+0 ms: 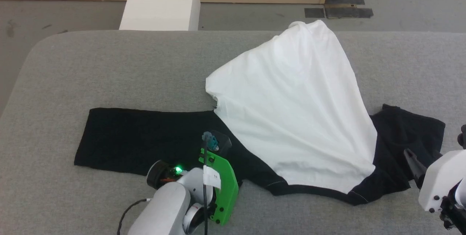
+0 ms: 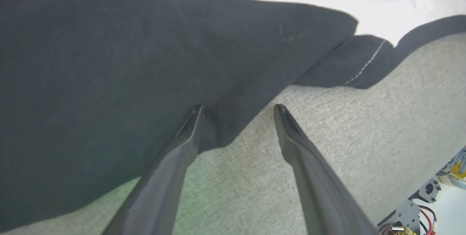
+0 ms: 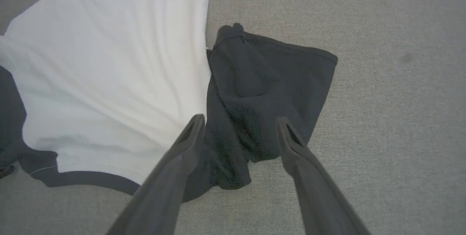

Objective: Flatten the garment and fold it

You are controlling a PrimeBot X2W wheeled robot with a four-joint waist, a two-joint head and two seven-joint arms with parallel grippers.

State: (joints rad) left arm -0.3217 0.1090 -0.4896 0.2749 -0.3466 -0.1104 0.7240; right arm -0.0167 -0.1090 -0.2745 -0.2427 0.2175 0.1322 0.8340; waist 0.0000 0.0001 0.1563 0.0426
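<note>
Head view: garment (image 1: 291,111) lying on grey table (image 1: 109,67), white body peaking at far edge, black sleeves out to L & R. L gripper (image 2: 238,107) low at L sleeve's near hem, fingers apart, gripping nothing. R gripper (image 3: 240,118) over crumpled R sleeve, likewise spread, unloaded. Tabletop showing wide beyond L cuff & along near edge.

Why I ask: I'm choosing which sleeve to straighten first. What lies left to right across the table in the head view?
Bare grey table → flat black sleeve → white body of the shirt → bunched black sleeve → right gripper, open.
</note>
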